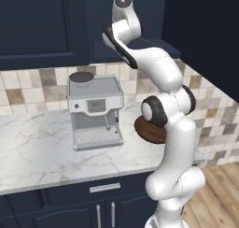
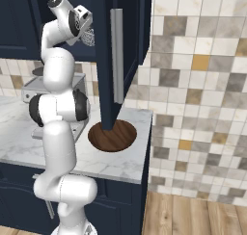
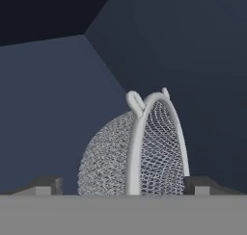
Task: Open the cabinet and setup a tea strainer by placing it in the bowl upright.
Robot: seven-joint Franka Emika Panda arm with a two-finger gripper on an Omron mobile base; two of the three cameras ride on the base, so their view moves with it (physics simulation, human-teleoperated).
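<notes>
Inside the dark navy upper wall cabinet [image 2: 108, 60], door swung out. Two-finger gripper [image 3: 123, 183] spread wide around the silvery wire-mesh tea strainer [image 3: 130, 157]. Below on the counter, the shallow dark brown wooden bowl [image 2: 113, 136].

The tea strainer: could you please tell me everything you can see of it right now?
The tea strainer is a rounded cup of fine silvery wire mesh with a pale grey rim hoop and two small hooks at the top. It sits on edge inside the open dark navy cabinet, between the open gripper's finger tips, which flank it without visibly clamping. From the right base view it shows as a mesh patch beside the hand. Its handle isn't discernible.
</notes>
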